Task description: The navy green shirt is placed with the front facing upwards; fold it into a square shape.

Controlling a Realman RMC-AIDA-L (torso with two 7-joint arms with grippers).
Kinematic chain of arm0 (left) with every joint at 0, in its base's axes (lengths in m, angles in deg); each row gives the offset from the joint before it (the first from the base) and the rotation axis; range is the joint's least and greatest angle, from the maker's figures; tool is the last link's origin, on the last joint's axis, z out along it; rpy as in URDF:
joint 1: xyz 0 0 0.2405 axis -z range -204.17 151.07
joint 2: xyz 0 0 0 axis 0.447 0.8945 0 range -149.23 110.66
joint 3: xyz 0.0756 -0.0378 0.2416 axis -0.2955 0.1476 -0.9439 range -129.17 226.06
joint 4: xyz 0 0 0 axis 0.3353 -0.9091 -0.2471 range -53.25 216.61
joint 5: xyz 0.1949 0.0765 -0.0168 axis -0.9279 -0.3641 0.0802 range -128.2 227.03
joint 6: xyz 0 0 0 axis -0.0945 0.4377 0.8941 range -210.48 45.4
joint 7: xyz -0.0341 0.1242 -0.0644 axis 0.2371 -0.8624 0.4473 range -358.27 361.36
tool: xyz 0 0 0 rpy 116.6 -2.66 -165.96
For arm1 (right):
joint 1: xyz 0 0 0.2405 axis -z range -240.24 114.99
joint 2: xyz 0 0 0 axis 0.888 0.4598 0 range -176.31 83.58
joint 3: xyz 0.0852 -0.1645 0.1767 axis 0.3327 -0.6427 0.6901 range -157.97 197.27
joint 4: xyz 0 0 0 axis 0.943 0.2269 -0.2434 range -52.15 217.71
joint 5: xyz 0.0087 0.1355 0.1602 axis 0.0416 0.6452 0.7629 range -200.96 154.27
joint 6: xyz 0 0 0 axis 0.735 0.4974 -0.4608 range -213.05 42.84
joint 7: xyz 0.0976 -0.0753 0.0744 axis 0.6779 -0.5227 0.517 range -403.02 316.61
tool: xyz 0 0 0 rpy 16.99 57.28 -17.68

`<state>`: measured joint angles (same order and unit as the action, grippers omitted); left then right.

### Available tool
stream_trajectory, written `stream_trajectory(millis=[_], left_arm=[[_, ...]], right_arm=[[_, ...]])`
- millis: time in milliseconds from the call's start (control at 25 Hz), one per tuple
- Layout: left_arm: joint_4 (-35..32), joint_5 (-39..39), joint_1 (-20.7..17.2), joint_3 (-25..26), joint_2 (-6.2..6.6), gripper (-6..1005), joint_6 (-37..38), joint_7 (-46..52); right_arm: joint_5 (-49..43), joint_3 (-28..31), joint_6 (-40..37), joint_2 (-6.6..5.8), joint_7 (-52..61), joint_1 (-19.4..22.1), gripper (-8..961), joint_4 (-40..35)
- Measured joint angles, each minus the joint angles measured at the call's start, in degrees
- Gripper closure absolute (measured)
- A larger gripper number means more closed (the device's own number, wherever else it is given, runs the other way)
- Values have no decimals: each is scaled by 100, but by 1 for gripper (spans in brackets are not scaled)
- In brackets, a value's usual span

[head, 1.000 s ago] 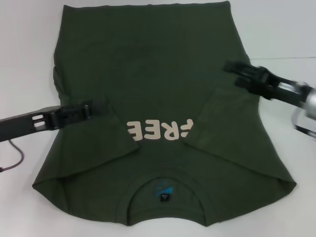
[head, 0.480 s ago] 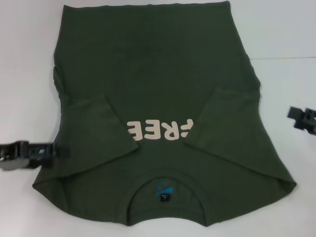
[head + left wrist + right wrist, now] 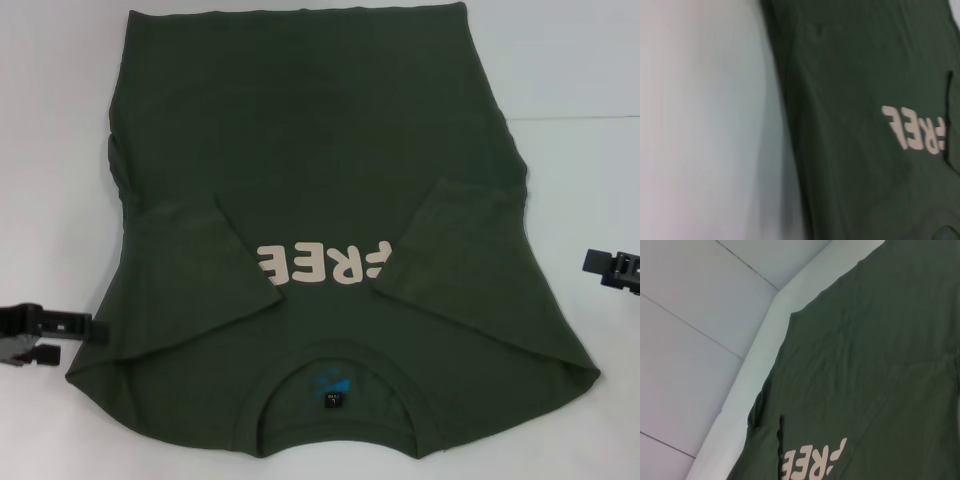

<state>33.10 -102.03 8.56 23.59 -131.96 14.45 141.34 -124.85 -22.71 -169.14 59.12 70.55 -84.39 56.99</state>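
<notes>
Cotton filled most of the head view: the dark olive-green short-sleeved T-shirt (image 3: 320, 230) lay flat on the white table (image 3: 560, 60), front up, its ribbed round collar (image 3: 340, 400) near the bottom edge of the frame and its hem along the top. Both sleeves were folded inward over the chest, their cuffs meeting the cream "FREE" lettering (image 3: 322, 264) from either side and hiding its ends. A small dark neck label (image 3: 335, 399) showed inside the collar. At the lower left of the frame the left gripper (image 3: 45, 333) sat over the bare table just beside the shirt's edge — its black fingers looked parted and held nothing. At the right edge, mid-height, only the tip of the right gripper (image 3: 612, 268) showed, well clear of the cloth — whether its fingers were open or closed could not be told. Both wrist views showed green fabric, lettering and white table.
</notes>
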Motion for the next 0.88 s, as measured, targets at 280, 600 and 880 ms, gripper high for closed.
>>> stream_trajectory(millis=[280, 600, 880], left_arm=[[255, -155, -2, -80, -31, 61, -124, 7], [357, -125, 40, -87, -142, 62, -224, -58], [460, -165, 43, -202, -177, 191, -505, 25]], right_arm=[[-27, 31, 60, 19, -2, -16, 54, -5], [-27, 5, 117, 35, -3, -66, 54, -13], [-88, -19, 122, 37, 3, -108, 53, -13]])
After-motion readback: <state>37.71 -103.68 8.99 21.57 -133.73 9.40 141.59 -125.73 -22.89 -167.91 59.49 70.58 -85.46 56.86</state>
